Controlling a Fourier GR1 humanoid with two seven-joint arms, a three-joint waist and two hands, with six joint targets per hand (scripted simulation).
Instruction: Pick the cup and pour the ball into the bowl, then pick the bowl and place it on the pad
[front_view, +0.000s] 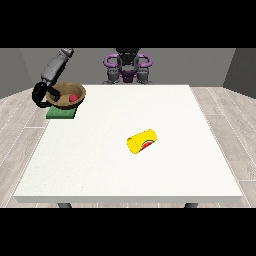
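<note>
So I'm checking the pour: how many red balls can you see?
1 for sure: a small red ball in the brown wooden bowl behind the green square pad. The red on the tipped yellow cup is a print, not a ball.

White table (125, 165) — wood floor (225, 120), grey walls (200, 65)

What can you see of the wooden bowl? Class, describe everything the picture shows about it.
The bowl is round, shallow and brown, wood by its look. It sits upright near the table's far corner at the view's left, just behind a flat green pad. A small red ball lies inside it. The black hand at the view's left is at its rim, fingers curled round the edge.
</note>
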